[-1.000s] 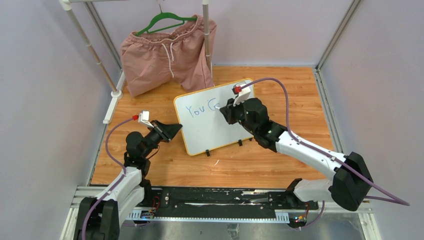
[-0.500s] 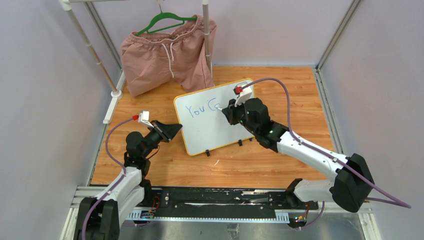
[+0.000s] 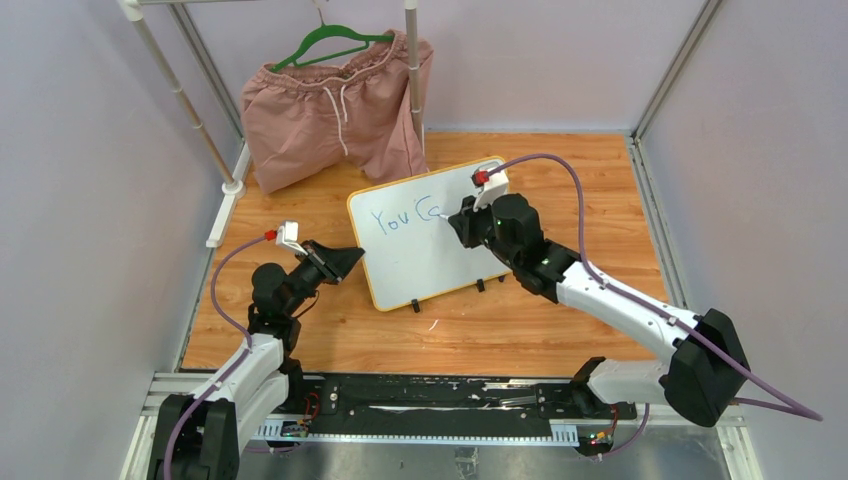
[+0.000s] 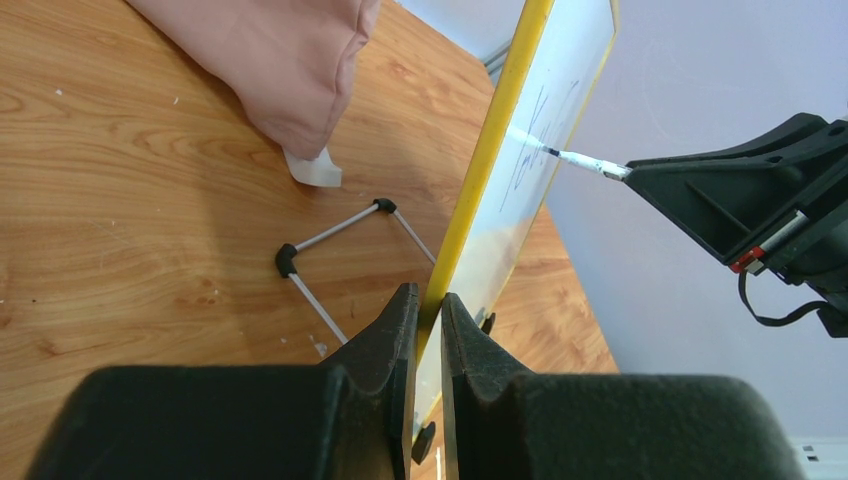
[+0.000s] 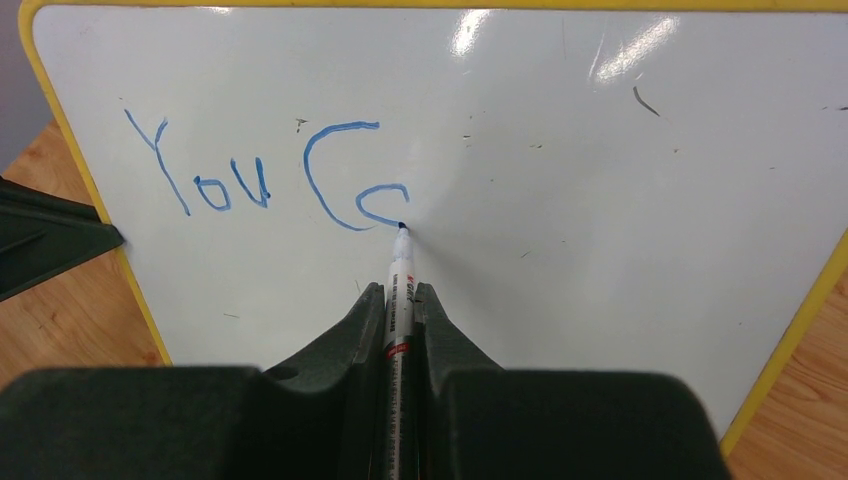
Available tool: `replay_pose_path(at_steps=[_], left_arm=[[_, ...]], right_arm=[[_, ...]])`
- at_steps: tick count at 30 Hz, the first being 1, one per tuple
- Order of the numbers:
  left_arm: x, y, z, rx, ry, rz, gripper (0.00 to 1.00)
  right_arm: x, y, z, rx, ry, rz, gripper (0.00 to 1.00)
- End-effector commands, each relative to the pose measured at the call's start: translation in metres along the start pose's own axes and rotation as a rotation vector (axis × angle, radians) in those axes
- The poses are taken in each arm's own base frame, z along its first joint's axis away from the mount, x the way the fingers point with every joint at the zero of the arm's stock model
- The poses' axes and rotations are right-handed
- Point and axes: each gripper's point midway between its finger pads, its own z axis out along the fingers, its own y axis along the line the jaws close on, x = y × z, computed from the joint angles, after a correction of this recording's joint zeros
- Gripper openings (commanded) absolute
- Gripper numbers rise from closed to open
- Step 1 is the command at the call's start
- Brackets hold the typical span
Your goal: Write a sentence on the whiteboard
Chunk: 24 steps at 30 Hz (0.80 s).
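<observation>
The whiteboard [image 3: 420, 262] with its yellow frame [image 4: 492, 140] stands tilted on the wooden table. Blue lettering [image 5: 255, 180] of the sentence reads "You C", followed by a small open curve. My left gripper [image 4: 428, 296] is shut on the whiteboard's left frame edge, seen in the top view at the left gripper [image 3: 350, 259]. My right gripper [image 5: 399, 289] is shut on a thin white marker [image 5: 400, 255]. The marker's tip touches the board at the end of the small curve. In the left wrist view the marker [image 4: 585, 161] meets the board face from the right.
Pink shorts [image 3: 335, 105] hang from a green hanger [image 3: 330, 42] on a white rack [image 3: 413, 70] at the back left. Behind the board, its wire stand [image 4: 330, 235] rests on the wood. Purple walls close in both sides.
My right gripper has shifted slightly to the right along the board with the marker, and the small curve after the "C" has grown. The left gripper and the board have stayed put.
</observation>
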Motion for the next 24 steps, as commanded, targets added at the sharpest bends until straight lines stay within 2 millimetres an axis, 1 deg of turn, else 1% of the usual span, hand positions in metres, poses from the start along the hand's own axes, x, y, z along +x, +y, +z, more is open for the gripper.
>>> replay_pose_path(at_steps=[1, 8, 24], left_arm=[[-0.006, -0.011, 0.000, 0.046, -0.025, 0.024, 0.00], [-0.007, -0.011, 0.000, 0.045, -0.027, 0.024, 0.00], [-0.006, -0.010, 0.000, 0.043, -0.025, 0.023, 0.00]], right_arm=[[-0.016, -0.011, 0.003, 0.046, -0.027, 0.006, 0.00], [-0.025, -0.007, 0.005, 0.037, -0.045, 0.008, 0.00], [-0.035, -0.006, 0.006, 0.038, -0.075, 0.015, 0.00]])
